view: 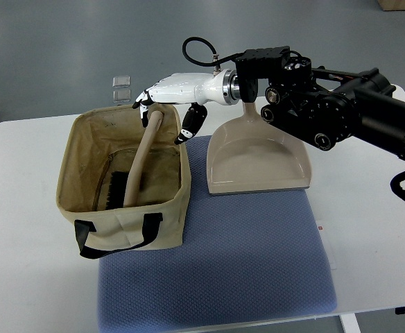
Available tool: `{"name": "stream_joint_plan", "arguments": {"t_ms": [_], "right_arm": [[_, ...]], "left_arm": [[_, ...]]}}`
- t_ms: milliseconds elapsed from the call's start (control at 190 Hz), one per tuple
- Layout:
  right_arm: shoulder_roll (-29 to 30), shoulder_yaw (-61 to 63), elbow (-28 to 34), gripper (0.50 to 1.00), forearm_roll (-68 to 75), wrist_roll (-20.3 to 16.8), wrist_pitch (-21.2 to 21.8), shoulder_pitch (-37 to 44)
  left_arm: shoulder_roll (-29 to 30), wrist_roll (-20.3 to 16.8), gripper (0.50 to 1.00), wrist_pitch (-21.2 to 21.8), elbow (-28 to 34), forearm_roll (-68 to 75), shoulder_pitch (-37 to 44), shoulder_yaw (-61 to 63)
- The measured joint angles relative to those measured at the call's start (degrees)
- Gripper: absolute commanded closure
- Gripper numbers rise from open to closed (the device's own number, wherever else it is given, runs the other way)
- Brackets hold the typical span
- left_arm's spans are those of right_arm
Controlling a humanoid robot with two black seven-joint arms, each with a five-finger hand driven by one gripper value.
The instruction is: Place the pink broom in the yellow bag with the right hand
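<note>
The broom (141,166) already stands inside the bag (123,229), bristles down. The right robot hand (164,111), above the bag's far rim, is open by its handle top; only pulling the arm clear remains.

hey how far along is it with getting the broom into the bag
Mostly done: the broom already stands inside the yellow bag, bristle end down on the bottom, handle leaning up toward the far rim. In hand: nothing; the right hand is open by the handle's top. Left: pull the arm clear. The dustpan lies beside the bag on the blue mat.
</note>
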Motion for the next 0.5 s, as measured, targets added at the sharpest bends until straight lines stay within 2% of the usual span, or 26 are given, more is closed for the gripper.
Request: {"name": "stream_joint_plan", "arguments": {"t_ms": [184, 500], "right_arm": [[-1.85, 6.38, -0.12, 0.605, 2.76, 0.16, -0.09, -4.19], [-3.20, 28.05, -0.61, 0.603, 19.44, 0.81, -2.38, -20.20]], "left_arm": [[0.00, 0.00, 0.500, 0.00, 0.00, 0.00, 0.00, 0.00], [0.00, 0.00, 0.500, 0.00, 0.00, 0.00, 0.01, 0.00]]}}
